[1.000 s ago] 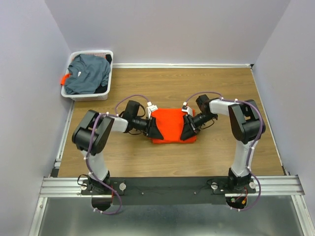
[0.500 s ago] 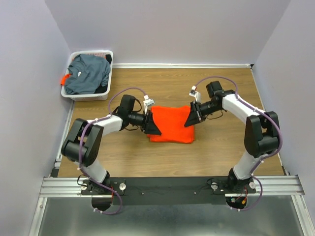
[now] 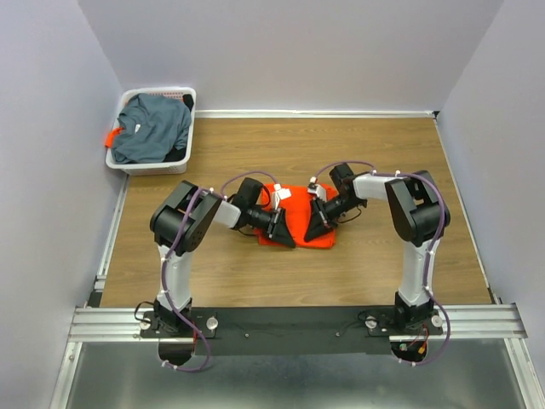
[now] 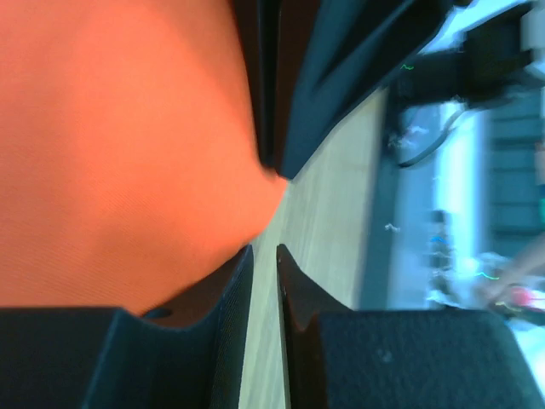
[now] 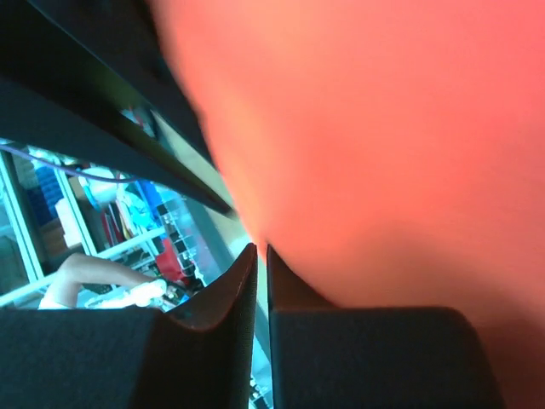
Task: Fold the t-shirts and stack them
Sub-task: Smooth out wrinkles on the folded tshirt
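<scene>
The orange t-shirt (image 3: 296,204) lies folded into a small block at the table's middle. It fills the left wrist view (image 4: 128,153) and the right wrist view (image 5: 383,128). My left gripper (image 3: 288,237) lies low on the shirt's left front, jaws nearly together (image 4: 264,251). Only table wood shows in the slit, and the cloth lies against one finger's outside. My right gripper (image 3: 313,230) faces it from the right, shut (image 5: 261,249) with a peak of orange cloth running into its tips. The dark grey-blue t-shirt (image 3: 153,128) lies crumpled in the basket.
The white slotted basket (image 3: 150,168) stands at the far left corner against the wall. Grey walls close the table on the left, back and right. The arms' mounting rail (image 3: 289,319) runs along the near edge.
Both grippers have swung inward from the shirt's left and right edges and now nearly meet over its front middle. The shirt's front edge looks nearly straight between them.
</scene>
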